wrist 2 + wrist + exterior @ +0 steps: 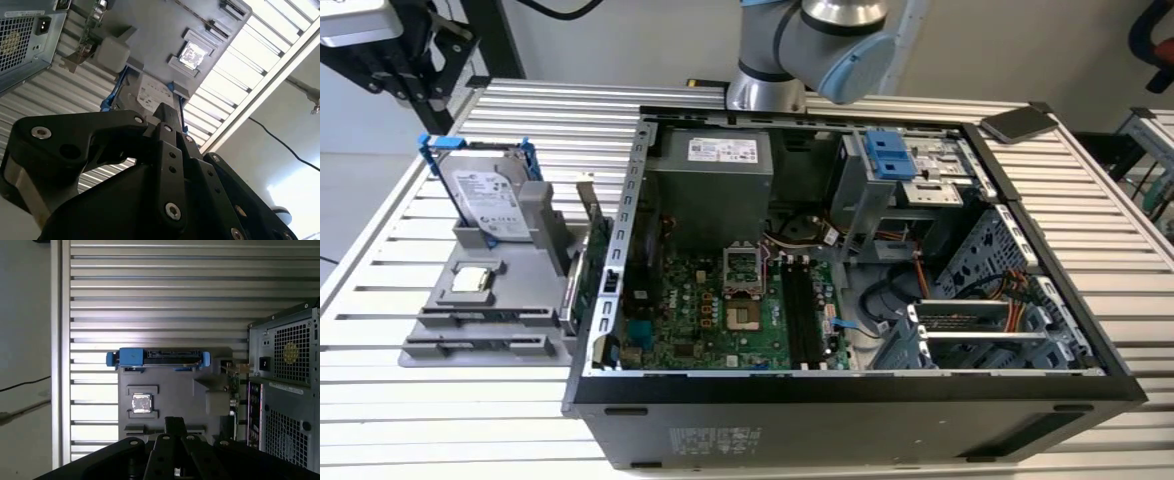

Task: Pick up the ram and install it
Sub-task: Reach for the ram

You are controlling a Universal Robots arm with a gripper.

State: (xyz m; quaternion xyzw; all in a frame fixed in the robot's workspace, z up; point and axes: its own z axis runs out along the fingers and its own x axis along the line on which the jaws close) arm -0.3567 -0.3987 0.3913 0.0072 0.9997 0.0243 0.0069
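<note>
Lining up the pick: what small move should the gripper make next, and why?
Probably lower straight toward the end slots of the gray holder, where a dark strip, apparently the ram, sits. In the first wrist view the gripper hangs high over that end, not yet near it.

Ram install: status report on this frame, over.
Gripper above gray holder, beside open case. Ram too small to tell. Board's long black slots look empty. Upright green card stands between holder and case.

Exterior view above open case [854, 425]; both wrist views face grey holder [170, 385] [150, 25]
</note>
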